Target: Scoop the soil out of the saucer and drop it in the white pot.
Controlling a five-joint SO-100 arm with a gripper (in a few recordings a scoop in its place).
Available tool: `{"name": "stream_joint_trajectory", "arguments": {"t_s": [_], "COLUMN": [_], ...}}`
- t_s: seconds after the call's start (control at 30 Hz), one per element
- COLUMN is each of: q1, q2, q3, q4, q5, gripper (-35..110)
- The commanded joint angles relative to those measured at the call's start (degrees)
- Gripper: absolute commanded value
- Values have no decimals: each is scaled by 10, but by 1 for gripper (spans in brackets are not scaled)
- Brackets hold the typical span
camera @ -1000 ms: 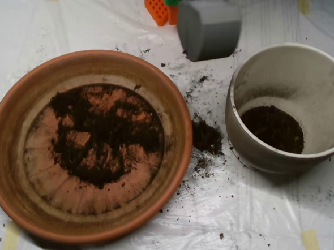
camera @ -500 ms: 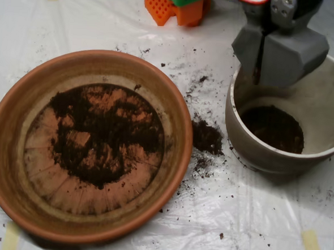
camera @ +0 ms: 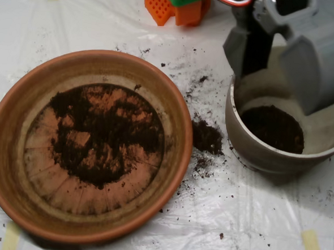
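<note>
An orange-brown saucer with faint radial lines carries dark brown-black soil in patches. The pot is off-white, dusty inside. The scoop is grey. The table is white, with pale yellow tape strips.

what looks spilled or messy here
A clump of soil lies on the plastic sheet between the saucer and the white pot, with crumbs scattered around it. It missed the pot.
</note>
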Motion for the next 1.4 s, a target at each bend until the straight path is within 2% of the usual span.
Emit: {"name": "stream_joint_trajectory", "arguments": {"t_s": [0.0,0.13,0.43,0.6,0.83,1.37], "q1": [89,219,399,431,422,448], "q2": [88,125,324,331,287,14], "q3": [-26,42,612,787,781,557], "q4": [5,0,-266,-399,-425,-383], "q5": [34,26,-101,-143,-142,-79], "gripper": [45,46,46,49,49,46]}}
